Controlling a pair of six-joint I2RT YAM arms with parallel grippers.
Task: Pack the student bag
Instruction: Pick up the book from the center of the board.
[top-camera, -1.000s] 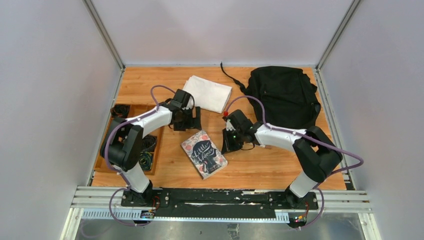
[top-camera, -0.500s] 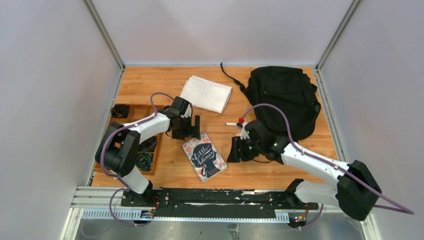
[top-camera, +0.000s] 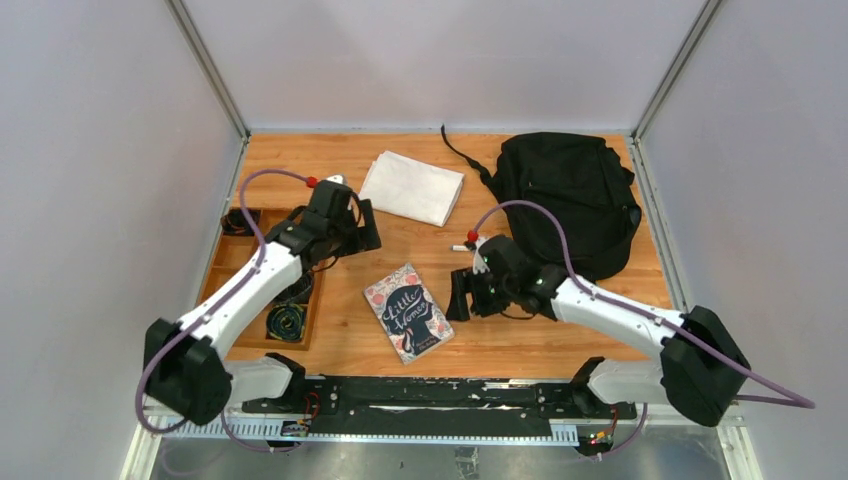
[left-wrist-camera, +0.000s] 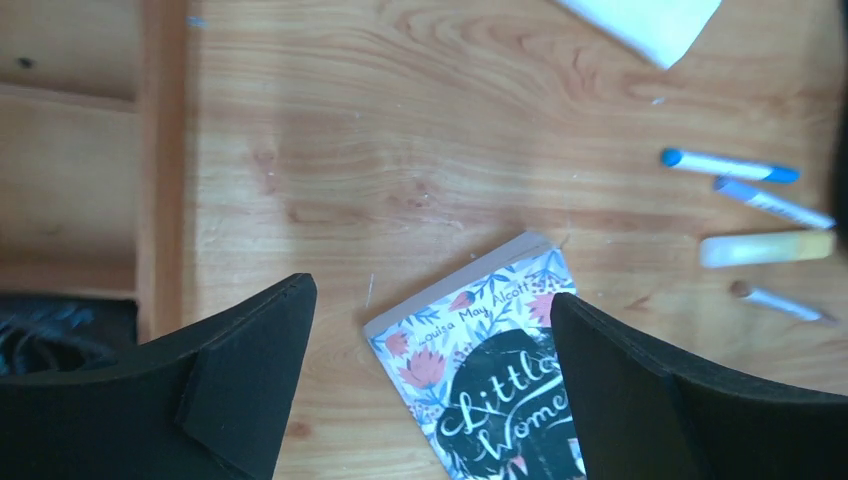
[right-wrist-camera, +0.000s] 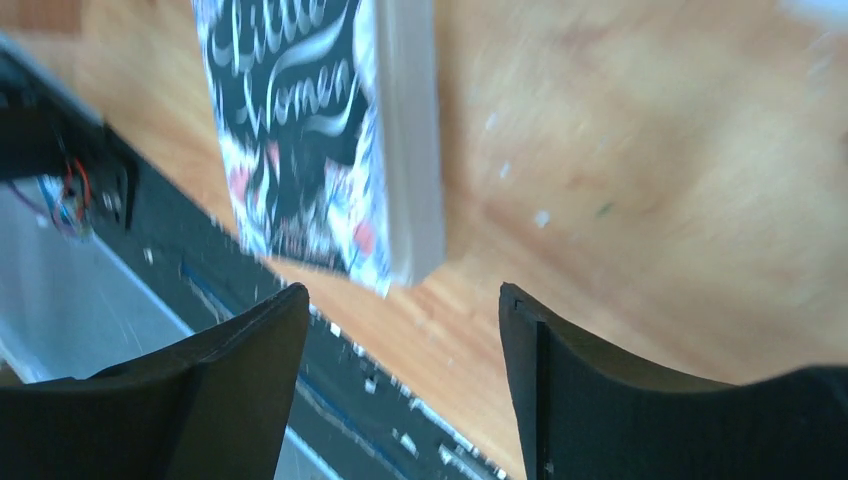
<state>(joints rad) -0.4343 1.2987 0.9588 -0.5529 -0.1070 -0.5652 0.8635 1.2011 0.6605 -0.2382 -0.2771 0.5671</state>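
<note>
So, the student bag (top-camera: 570, 200) sat at the far right corner of the counter (top-camera: 560, 335), with one strap (top-camera: 462, 155) trailing off toward the back wall. Couldn't tell whether it was zipped or not.

My left jaws were spread wide with nothing in them, hanging over bare wood between the wooden tray (top-camera: 222, 268) and the folded white cloth (top-camera: 412, 187). Through the left wrist cam I could see the top corner of the Little Women paperback (left-wrist-camera: 480, 370) framed between them. There were also a few pens (left-wrist-camera: 728, 166) lying in a row off to the side.

My right jaws were wide apart too, and empty. They were low down just beside the paperback's right edge, between it and the bag. That wrist view was blurry, but the pale page edge showed fine. Bag and paperback were well apart.
</note>
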